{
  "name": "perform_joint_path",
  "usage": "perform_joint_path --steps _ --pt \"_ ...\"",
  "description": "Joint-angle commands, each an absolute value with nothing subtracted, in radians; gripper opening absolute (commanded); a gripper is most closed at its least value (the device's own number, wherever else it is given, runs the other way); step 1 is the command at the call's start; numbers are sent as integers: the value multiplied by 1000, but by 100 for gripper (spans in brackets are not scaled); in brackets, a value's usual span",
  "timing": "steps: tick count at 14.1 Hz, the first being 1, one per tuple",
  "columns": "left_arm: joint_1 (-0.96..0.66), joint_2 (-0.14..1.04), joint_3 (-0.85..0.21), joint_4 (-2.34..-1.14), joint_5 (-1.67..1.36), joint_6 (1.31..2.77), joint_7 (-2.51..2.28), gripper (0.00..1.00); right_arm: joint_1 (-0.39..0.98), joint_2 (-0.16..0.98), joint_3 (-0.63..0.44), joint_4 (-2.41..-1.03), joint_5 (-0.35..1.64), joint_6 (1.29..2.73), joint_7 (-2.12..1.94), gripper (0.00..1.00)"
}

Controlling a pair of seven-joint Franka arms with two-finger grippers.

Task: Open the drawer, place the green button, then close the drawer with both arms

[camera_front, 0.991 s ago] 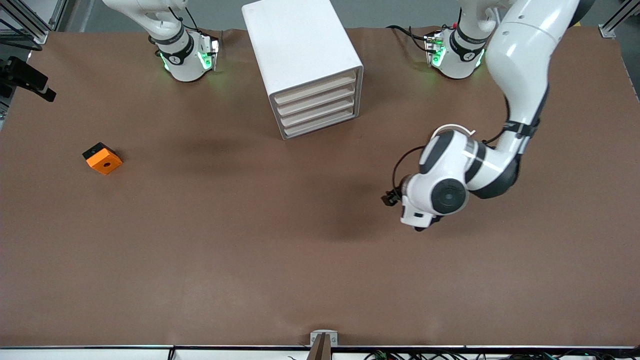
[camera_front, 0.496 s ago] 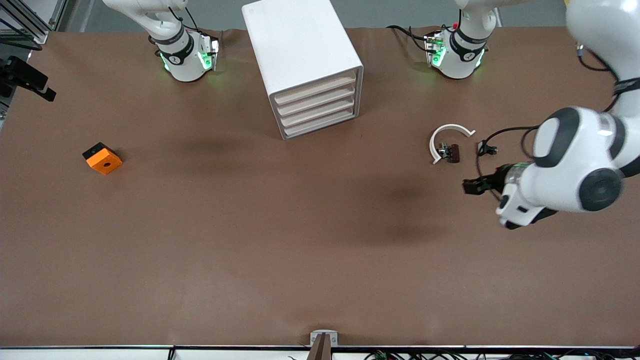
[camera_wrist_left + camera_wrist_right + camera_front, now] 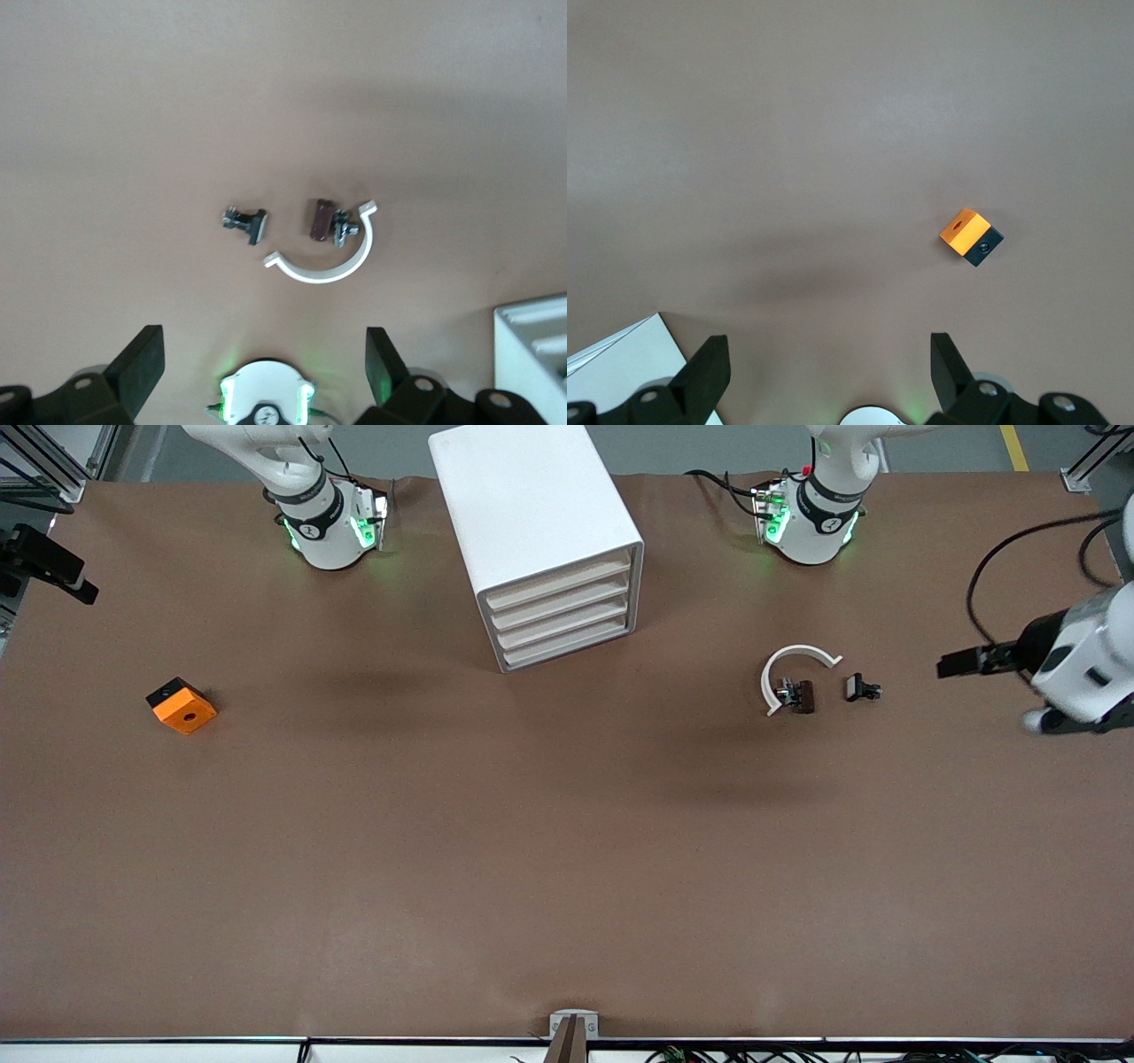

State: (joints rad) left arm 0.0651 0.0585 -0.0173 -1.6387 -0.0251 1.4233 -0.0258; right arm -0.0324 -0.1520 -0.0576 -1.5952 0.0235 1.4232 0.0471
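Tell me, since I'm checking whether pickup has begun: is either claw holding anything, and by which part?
Nothing is held. The left claw and the right claw are both open and empty, up over bare table.

Wide bench [image 3: 443, 868] covered in plain brown sheet, softly shadowed in patches. Grey floor [image 3: 709, 447] visible past the bench's edge, with a yellow line [image 3: 1013, 447]. Aluminium frame posts [image 3: 53, 460] at the corners.

Robotics lab: bench-mounted arm bases [image 3: 328, 522], brown mat [image 3: 532, 850], aluminium framing [image 3: 53, 460].
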Motion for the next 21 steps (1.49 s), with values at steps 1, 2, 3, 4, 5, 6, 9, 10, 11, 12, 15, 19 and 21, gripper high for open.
perform_joint_path --steps 1,2,3,4,5,6,9,10,11,12,15,19,21 --pt "49 -131 29 -1869 -40 1578 43 100 -40 -176 -57 -1617 35 1428 32 100" --pt "48 -182 28 -1943 -34 1644 43 100 -40 -178 -57 -1617 35 1428 32 100" --pt "48 -225 25 -2006 -31 1707 43 100 -40 -176 -55 -1617 35 1430 32 100" --pt "49 -245 18 -2034 -29 1748 43 100 -38 -176 -55 -1617 35 1430 32 100" --pt "51 -244 3 -2029 -22 1762 41 100 -38 -176 -55 -1617 34 1430 31 100" --pt "57 -239 -20 -2014 1 1766 41 100 -40 -176 -55 -1617 34 1430 32 100" --pt "57 -174 -23 -1868 6 1760 35 100 -40 -176 -55 -1617 34 1431 31 100" --pt "57 -137 -21 -1803 6 1738 37 100 -40 -176 -55 -1617 34 1433 31 100" --pt "57 -103 -23 -1745 5 1702 32 100 -40 -176 -55 -1617 29 1436 31 100" --pt "54 -66 -23 -1689 3 1669 26 100 -38 -176 -55 -1617 23 1437 31 100" --pt "48 -48 -25 -1608 -8 1634 15 100 -38 -176 -55 -1615 6 1445 29 100" --pt "41 21 -26 -1502 -8 1609 -28 100 -38 -176 -55 -1615 3 1447 29 100" --pt "41 32 -26 -1493 -9 1594 -79 100 -40 -176 -55 -1615 3 1448 29 100"
